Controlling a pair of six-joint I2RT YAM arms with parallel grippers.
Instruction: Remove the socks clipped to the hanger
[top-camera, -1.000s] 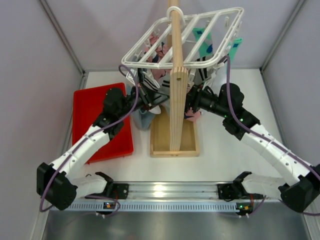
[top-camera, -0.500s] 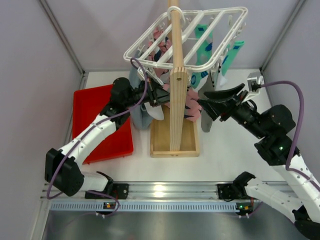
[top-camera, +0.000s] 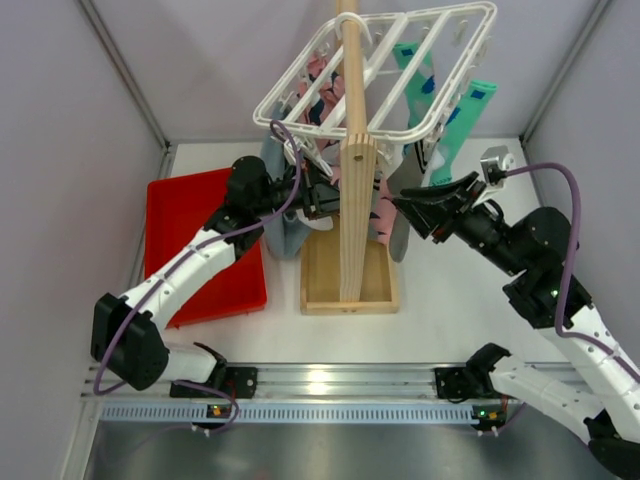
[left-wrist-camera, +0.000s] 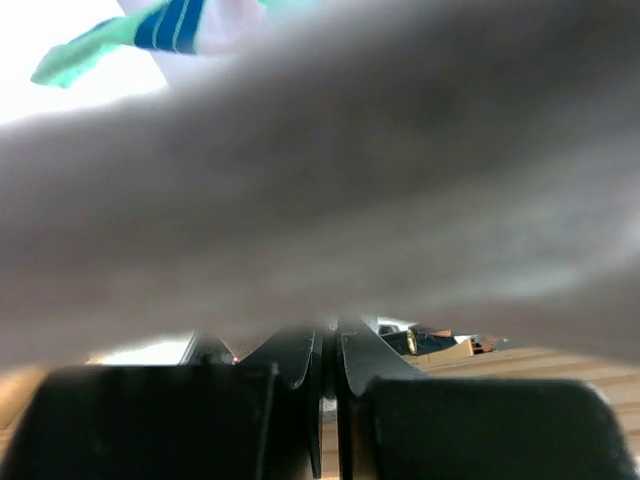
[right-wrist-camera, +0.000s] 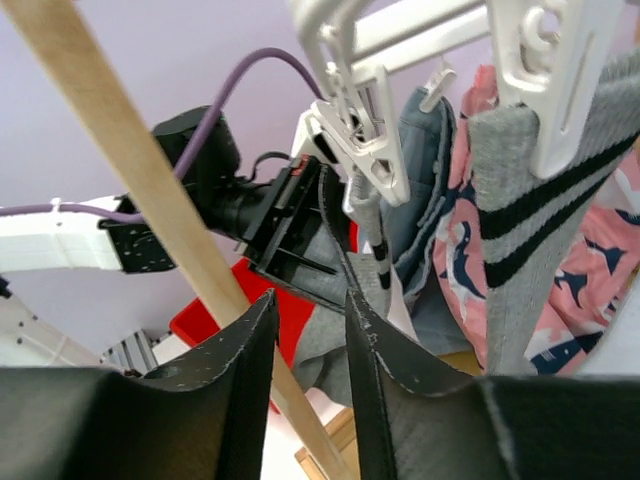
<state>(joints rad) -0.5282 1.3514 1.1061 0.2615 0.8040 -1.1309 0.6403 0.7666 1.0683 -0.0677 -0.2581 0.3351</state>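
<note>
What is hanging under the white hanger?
Under the hanger hang teal socks, a grey sock with black stripes, a pink cloth and a blue-grey cloth. The wooden post covers whatever hangs in the middle.

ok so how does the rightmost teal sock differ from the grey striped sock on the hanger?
Colour: the rightmost teal sock is green with a blue patch, while the grey striped sock carries black bands.
Place: the rightmost teal sock hangs at the far right side of the hanger, while the grey striped sock hangs close in front of the open right gripper.
Shared: both hang down, clipped to the hanger.
</note>
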